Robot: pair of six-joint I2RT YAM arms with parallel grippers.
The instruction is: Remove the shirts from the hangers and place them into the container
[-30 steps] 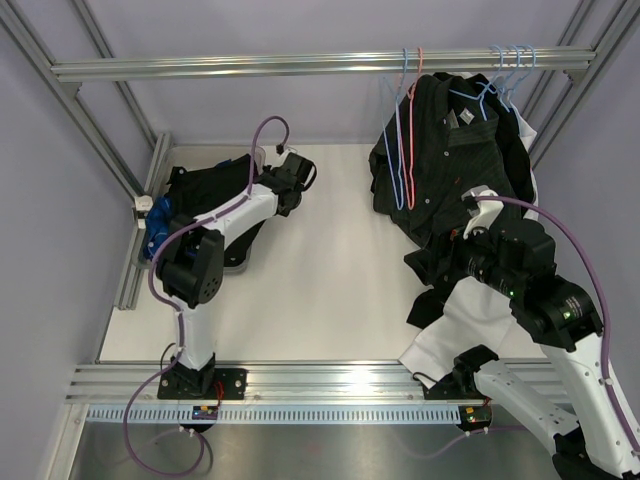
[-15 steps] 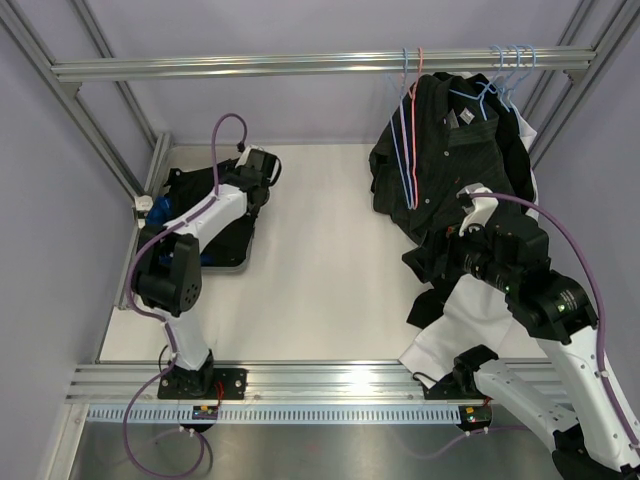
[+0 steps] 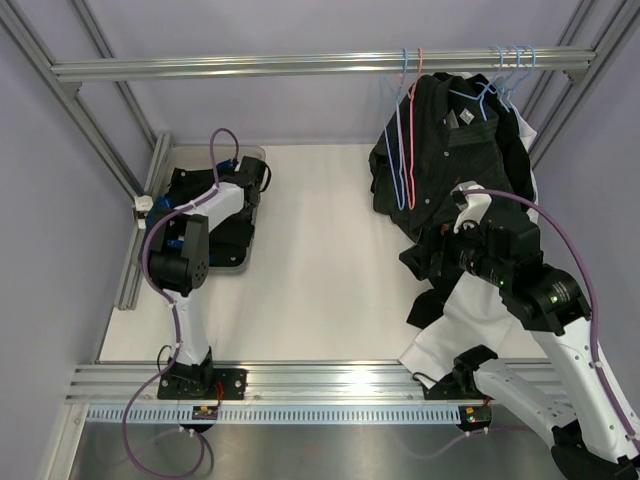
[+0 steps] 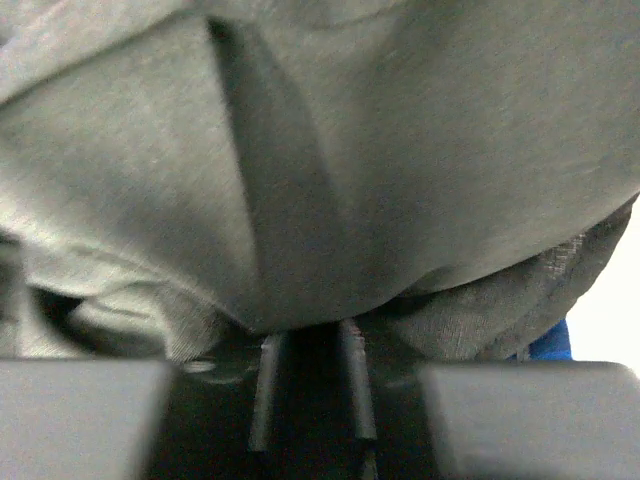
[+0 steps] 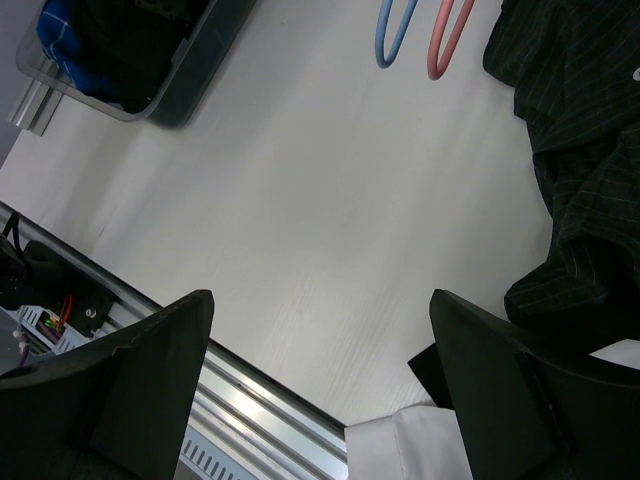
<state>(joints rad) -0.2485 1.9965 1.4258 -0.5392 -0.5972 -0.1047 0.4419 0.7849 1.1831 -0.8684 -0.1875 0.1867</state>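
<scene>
— Since a second ago the left gripper (image 3: 254, 172) has swung from beyond the container's right edge to a spot over the container (image 5: 200, 65) itself, at its far end. The right arm has edged a little toward the middle of the table.

— What does the left claw have?

— Hard to say. Its wrist view is filled with blurred grey cloth pressed close and sagging toward the gap between the fingers. I cannot tell whether the claw is parted or pinching.

— And the right gripper (image 5: 320, 310)?

— Spread wide with nothing between the fingers. It hangs above the bare table (image 3: 320, 250), near the lower folds of the black shirt (image 3: 450, 150).

— Where are the shirts?

— Dark shirts (image 3: 195, 185) lie heaped in the container at the far left of the table, with a blue shirt (image 5: 60, 40) at its left side. The black shirt hangs under the rail (image 3: 250, 66) at far right. A pink-red hanger (image 3: 412, 130) and a light blue hanger (image 3: 398, 150) hang side by side at its left edge. Below it a white cloth (image 3: 470, 320) spills toward the table's near edge.
</scene>
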